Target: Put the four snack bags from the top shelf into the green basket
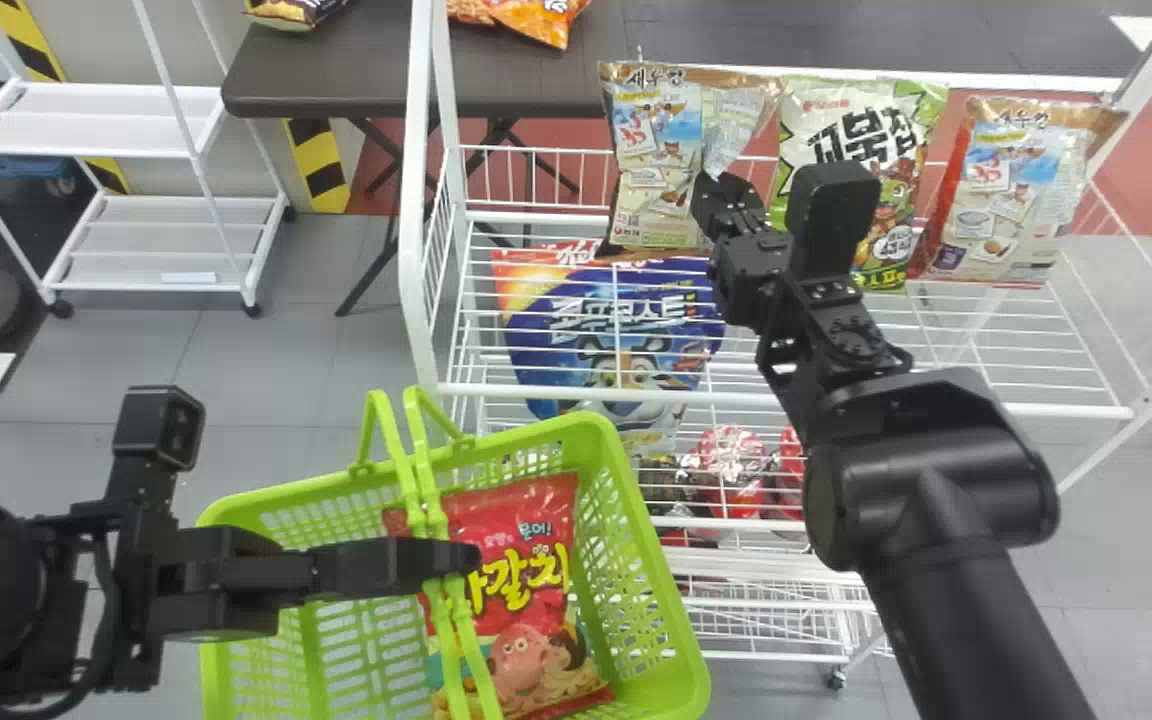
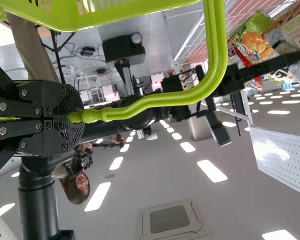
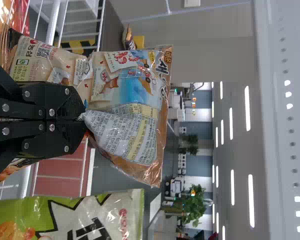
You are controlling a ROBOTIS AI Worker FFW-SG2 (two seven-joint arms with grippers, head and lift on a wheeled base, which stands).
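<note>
Head view: bag in right claw

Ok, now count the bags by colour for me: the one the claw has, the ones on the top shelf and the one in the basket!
Brown-topped: 2 (claw's bag, far-right bag)
Green bag: 1
Red bag: 1
Total: 4

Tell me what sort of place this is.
Perhaps a mock shop set up for robot trials: snack bags on a white wire rack, a green shopping basket, and a folding table behind.
</note>
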